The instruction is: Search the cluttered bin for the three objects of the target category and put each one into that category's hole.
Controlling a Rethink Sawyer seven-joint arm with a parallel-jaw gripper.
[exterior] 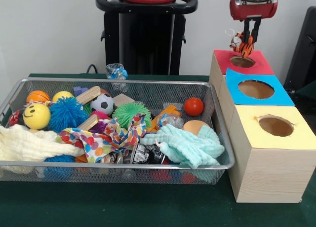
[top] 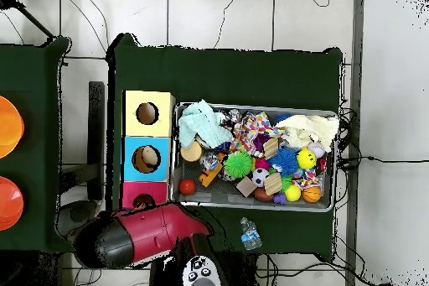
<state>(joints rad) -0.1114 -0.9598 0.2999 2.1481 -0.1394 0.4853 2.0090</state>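
Hanging at 1 o'clock in the front view, the pincer (exterior: 245, 41) is closed on a small orange-and-black striped toy (exterior: 244, 44), held directly above the hole in the red-topped box (exterior: 258, 65). Next along the row stand the blue-topped box (exterior: 276, 91) and the yellow-topped box (exterior: 296, 134), all three touching side by side. Just beside them at 9 o'clock sits the wire bin (exterior: 113, 164), filled with balls, wooden blocks, cloths and wrappers. A clear plastic bottle (exterior: 116, 71) lies behind the bin. All items rest on the surface (exterior: 148, 207), which carries a dark green cover. Behind it is a plain white wall (exterior: 49, 29). In the overhead view, pale floor tiles (top: 218, 14) with thin cables surround the surface, and two orange discs (top: 7, 203) lie at 9 o'clock.
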